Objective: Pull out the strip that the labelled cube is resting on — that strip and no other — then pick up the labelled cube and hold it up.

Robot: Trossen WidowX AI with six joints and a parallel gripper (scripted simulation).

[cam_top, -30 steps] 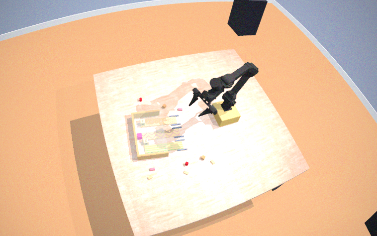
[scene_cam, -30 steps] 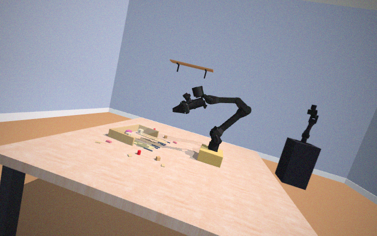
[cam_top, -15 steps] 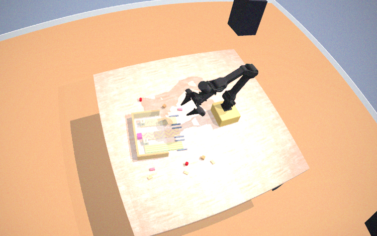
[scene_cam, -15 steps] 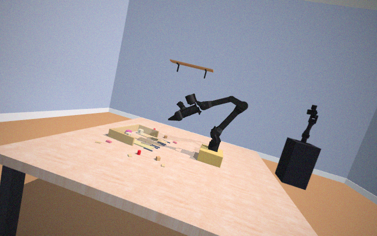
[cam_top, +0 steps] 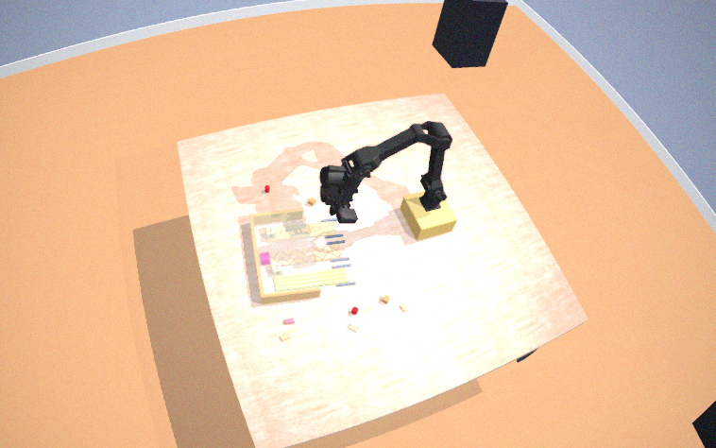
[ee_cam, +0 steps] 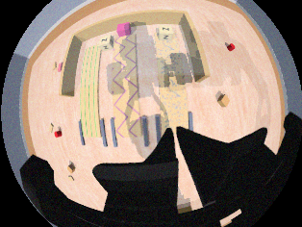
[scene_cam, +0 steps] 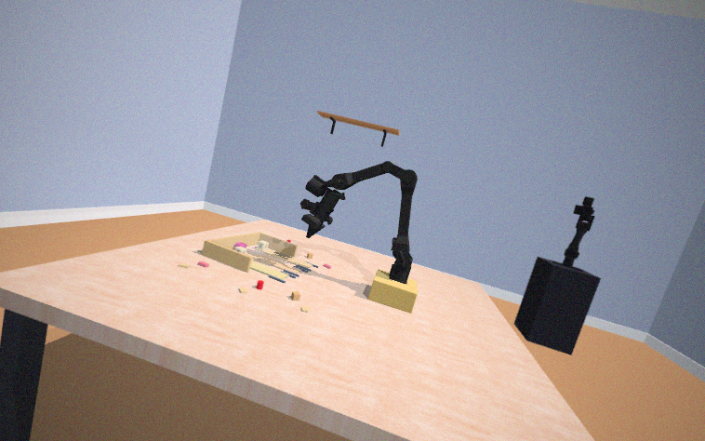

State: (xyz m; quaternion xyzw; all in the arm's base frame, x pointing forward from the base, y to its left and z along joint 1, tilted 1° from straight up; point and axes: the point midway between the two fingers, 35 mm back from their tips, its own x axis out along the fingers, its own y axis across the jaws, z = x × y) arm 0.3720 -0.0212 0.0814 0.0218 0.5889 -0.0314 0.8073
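Observation:
Two cream cubes with dark letters stand at the far ends of strips: one cream cube (cam_top: 270, 232) (scene_cam: 262, 244) (ee_cam: 165, 33) on the speckled strip (cam_top: 323, 229) (ee_cam: 179, 103), the other cream cube (cam_top: 277, 268) (ee_cam: 105, 42) by the green-lined strip (cam_top: 311, 280) (ee_cam: 90, 96). A magenta cube (cam_top: 264, 258) (scene_cam: 240, 245) (ee_cam: 124, 29) with no visible letter is at the far end of the purple zigzag strip (ee_cam: 126, 103). What lies under each cube is hard to tell. My gripper (scene_cam: 310, 236) (ee_cam: 173, 132) is shut and empty, above the strips' near ends, towards the speckled one.
A three-sided tan wall (cam_top: 287, 297) (ee_cam: 125, 19) surrounds the far ends. Dark blue bars (cam_top: 339, 259) (ee_cam: 145, 131) flank the near ends. Outside lie red cylinders (cam_top: 354, 310) (ee_cam: 231, 47), wooden blocks (cam_top: 311, 200) (ee_cam: 222, 99) and a pink block (cam_top: 288, 320) (scene_cam: 203, 263).

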